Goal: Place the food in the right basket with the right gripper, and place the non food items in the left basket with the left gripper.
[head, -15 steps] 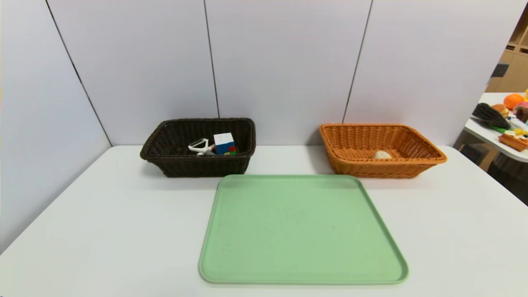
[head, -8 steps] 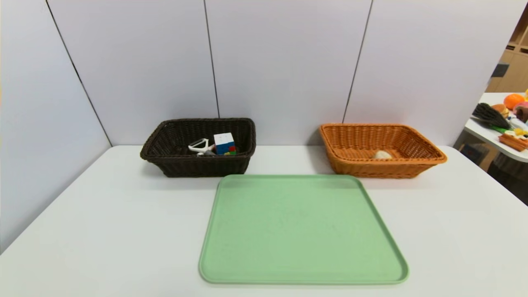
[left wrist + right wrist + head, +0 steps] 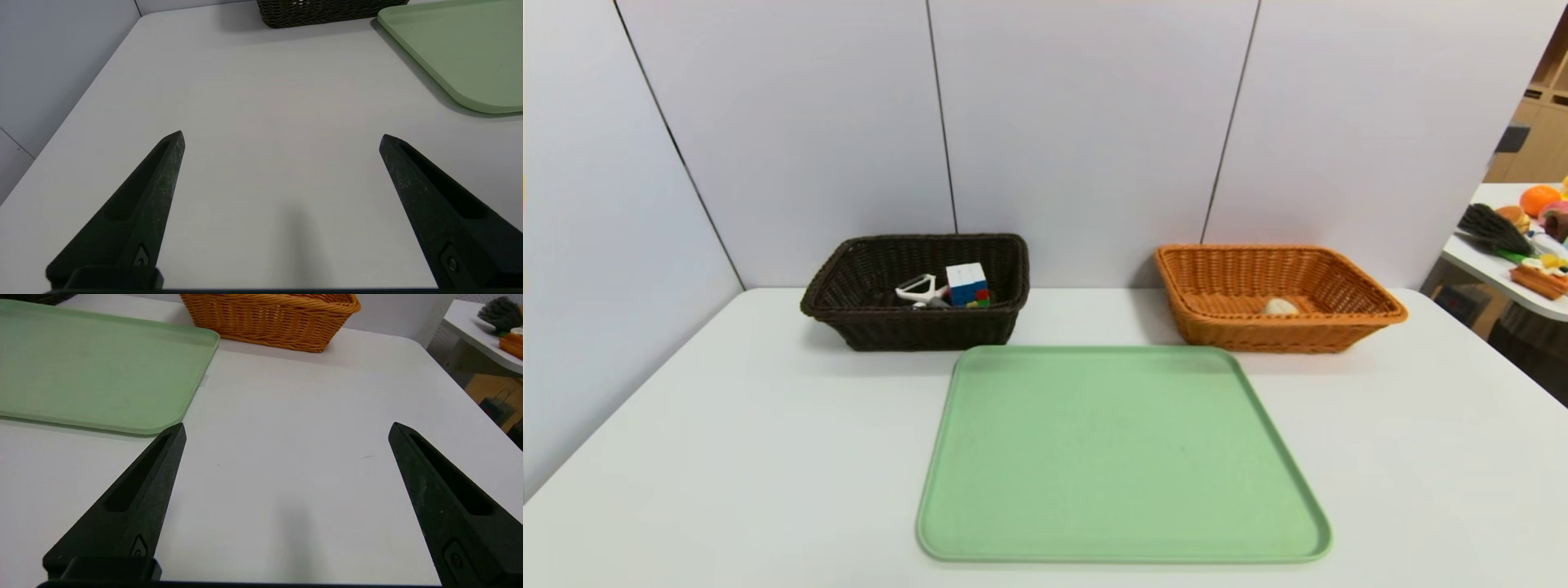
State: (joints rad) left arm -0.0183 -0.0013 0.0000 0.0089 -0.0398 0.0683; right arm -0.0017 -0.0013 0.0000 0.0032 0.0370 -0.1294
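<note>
The dark brown left basket (image 3: 849,322) stands at the back left and holds the multicoloured puzzle cube (image 3: 967,284) and the white Y-peeler (image 3: 918,290). Inside the orange-tan right basket (image 3: 1339,327), at the back right, lies the cream bun (image 3: 1279,306). Neither arm shows in the head view. My left gripper (image 3: 281,136) hangs open over bare table, with the left basket (image 3: 322,12) far ahead of it. My right gripper (image 3: 287,428) is open too, above bare table, with the right basket (image 3: 269,322) far ahead. Nothing is between either pair of fingers.
A bare green tray (image 3: 1119,457) lies in the middle of the white table (image 3: 727,457), in front of both baskets. Grey wall panels close off the back and left. A side table with assorted objects (image 3: 1523,237) stands beyond the right edge.
</note>
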